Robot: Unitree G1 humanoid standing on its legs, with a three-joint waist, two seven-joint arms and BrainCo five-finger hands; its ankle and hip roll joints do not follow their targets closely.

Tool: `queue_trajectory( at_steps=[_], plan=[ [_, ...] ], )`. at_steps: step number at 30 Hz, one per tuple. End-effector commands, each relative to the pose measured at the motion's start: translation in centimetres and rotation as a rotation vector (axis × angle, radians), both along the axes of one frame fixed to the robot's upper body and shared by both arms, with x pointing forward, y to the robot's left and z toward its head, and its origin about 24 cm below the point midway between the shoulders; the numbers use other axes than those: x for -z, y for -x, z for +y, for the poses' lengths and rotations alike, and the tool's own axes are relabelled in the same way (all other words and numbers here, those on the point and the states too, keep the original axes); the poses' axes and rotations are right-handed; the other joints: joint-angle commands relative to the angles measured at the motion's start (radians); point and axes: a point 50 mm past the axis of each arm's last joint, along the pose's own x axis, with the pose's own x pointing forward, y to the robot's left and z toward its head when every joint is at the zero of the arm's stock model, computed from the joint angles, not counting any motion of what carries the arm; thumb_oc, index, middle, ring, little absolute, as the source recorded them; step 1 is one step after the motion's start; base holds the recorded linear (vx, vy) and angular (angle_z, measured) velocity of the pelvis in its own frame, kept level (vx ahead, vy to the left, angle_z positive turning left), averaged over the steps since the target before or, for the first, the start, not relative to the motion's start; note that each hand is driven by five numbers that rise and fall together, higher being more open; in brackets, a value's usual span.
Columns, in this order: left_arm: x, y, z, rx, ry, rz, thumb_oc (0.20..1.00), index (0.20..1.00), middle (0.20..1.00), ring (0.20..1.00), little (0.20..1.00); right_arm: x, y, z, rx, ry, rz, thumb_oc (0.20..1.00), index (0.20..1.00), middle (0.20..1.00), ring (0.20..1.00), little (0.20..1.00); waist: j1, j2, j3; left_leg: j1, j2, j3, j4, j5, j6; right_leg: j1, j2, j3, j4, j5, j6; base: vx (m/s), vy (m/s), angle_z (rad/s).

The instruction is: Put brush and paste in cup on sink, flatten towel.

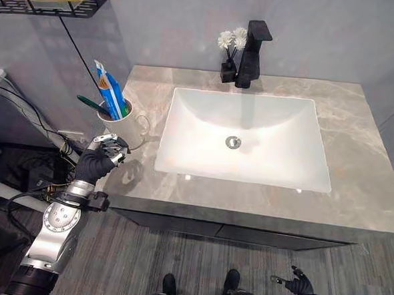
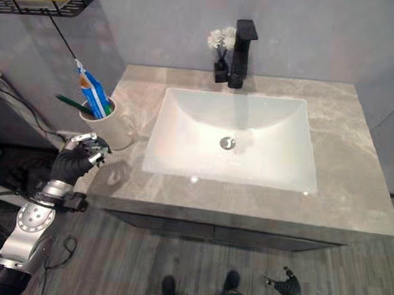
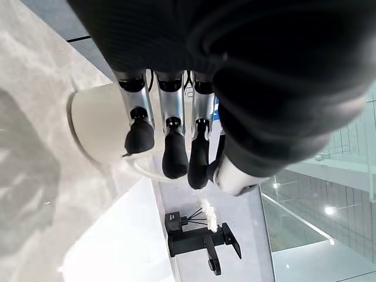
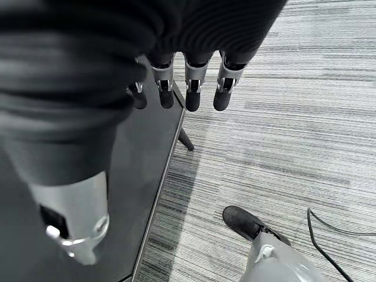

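At the worktop's left edge, the left hand (image 1: 101, 156) hangs with fingers curled nearly shut, holding nothing, just beside the cup (image 1: 127, 128). Brush (image 1: 88, 103) and paste (image 1: 109, 90) stand in the cup. Right of it lies the sink (image 1: 276, 172). Low by the floor hangs the right hand (image 1: 301, 285), fingers relaxed.

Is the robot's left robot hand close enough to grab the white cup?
Probably yes. The left robot hand hovers right beside the white cup on the counter, fingers curled nearly shut and empty. Nothing sits between them, so the way looks free.
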Motion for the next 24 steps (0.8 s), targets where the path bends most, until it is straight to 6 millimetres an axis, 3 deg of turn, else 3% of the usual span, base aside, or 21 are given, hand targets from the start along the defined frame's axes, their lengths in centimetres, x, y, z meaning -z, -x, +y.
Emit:
queue_trajectory(
  at_steps=[1,3,4,10,11,14,19,20,22,24],
  plan=[
    [1.8,2.2,4.3,-0.269,0.222,0.047,0.200,0.200,0.200,0.200,0.200,-3.2,0.9,-5.7,0.069,0.055,-0.092,1.000,1.000,1.000,1.000,1.000,0.024,-0.060,0.024,-0.166,0.281,0.268,0.378,0.068,-0.083,0.064,-0.136,0.063,0.215,-0.127,0.072,-0.03,-0.064,-0.03],
    [2.4,2.1,3.9,-0.264,0.231,0.068,0.200,0.200,0.200,0.200,0.200,-2.9,1.6,-6.2,0.174,0.059,-0.092,1.000,1.000,1.000,1.000,1.000,0.017,-0.034,0.024,-0.149,0.300,0.259,0.321,0.162,-0.116,0.083,-0.107,0.051,0.190,-0.134,0.059,-0.07,-0.098,-0.05],
    [2.7,2.4,3.5,-0.249,0.236,0.080,0.200,0.200,0.200,0.200,0.200,-2.7,1.8,-6.4,0.229,0.055,-0.090,1.000,1.000,1.000,1.000,1.000,0.018,-0.025,0.022,-0.137,0.297,0.254,0.287,0.174,-0.120,0.091,-0.103,0.048,0.177,-0.134,0.059,-0.06,-0.049,0.00],
    [3.7,3.2,3.9,-0.261,0.234,0.125,0.200,0.200,0.200,0.200,0.200,-1.8,1.9,-5.0,0.172,0.035,-0.041,1.000,1.000,1.000,1.000,1.000,0.013,-0.001,0.001,-0.080,0.283,0.246,0.195,0.221,-0.134,0.126,-0.079,0.032,0.135,-0.124,0.053,0.00,-0.036,0.15],
    [3.7,3.1,3.8,-0.256,0.225,0.122,0.200,0.200,0.200,0.200,0.200,-1.4,2.2,-4.4,0.098,0.040,0.002,1.000,1.000,1.000,1.000,1.000,0.016,0.004,-0.007,-0.074,0.278,0.234,0.180,0.232,-0.140,0.147,-0.075,0.020,0.106,-0.116,0.052,0.02,-0.005,0.05],
    [3.5,3.0,3.6,-0.240,0.207,0.120,0.200,0.200,0.200,0.200,0.200,-1.2,2.3,-4.1,0.042,0.053,0.035,1.000,1.000,1.000,1.000,1.000,0.020,0.003,-0.009,-0.086,0.273,0.218,0.189,0.223,-0.140,0.169,-0.076,0.004,0.071,-0.102,0.057,0.01,0.016,0.14],
    [2.9,2.9,3.7,-0.227,0.183,0.102,0.200,0.200,0.200,0.200,0.200,-0.7,2.7,-3.4,0.035,0.043,0.064,1.000,1.000,1.000,1.000,1.000,0.026,-0.018,-0.017,-0.105,0.221,0.201,0.245,0.098,-0.108,0.208,-0.133,-0.007,0.037,-0.057,0.083,0.06,0.140,0.12],
    [2.1,2.8,3.4,-0.197,0.163,0.076,0.200,0.200,0.200,0.200,0.200,-0.6,2.9,-3.5,0.063,0.043,0.070,1.000,1.000,1.000,1.000,1.000,0.028,-0.024,-0.020,-0.106,0.191,0.198,0.267,0.041,-0.090,0.215,-0.168,-0.005,0.029,-0.024,0.102,0.09,0.295,0.07],
    [1.2,2.6,3.0,-0.161,0.126,0.047,0.200,0.200,0.200,0.200,0.200,-0.5,3.1,-3.5,0.077,0.036,0.080,1.000,1.000,1.000,1.000,1.000,0.032,-0.029,-0.027,-0.106,0.150,0.200,0.274,0.006,-0.068,0.209,-0.210,0.005,0.035,0.037,0.124,0.08,0.301,0.10],
    [0.4,2.5,2.8,-0.134,0.090,0.021,0.200,0.200,0.200,0.200,0.200,-0.4,3.1,-3.5,0.071,0.038,0.088,1.000,1.000,1.000,1.000,1.000,0.035,-0.032,-0.036,-0.087,0.097,0.215,0.256,-0.025,-0.036,0.180,-0.274,0.013,0.084,0.138,0.138,0.06,0.256,0.14]
  ],
)
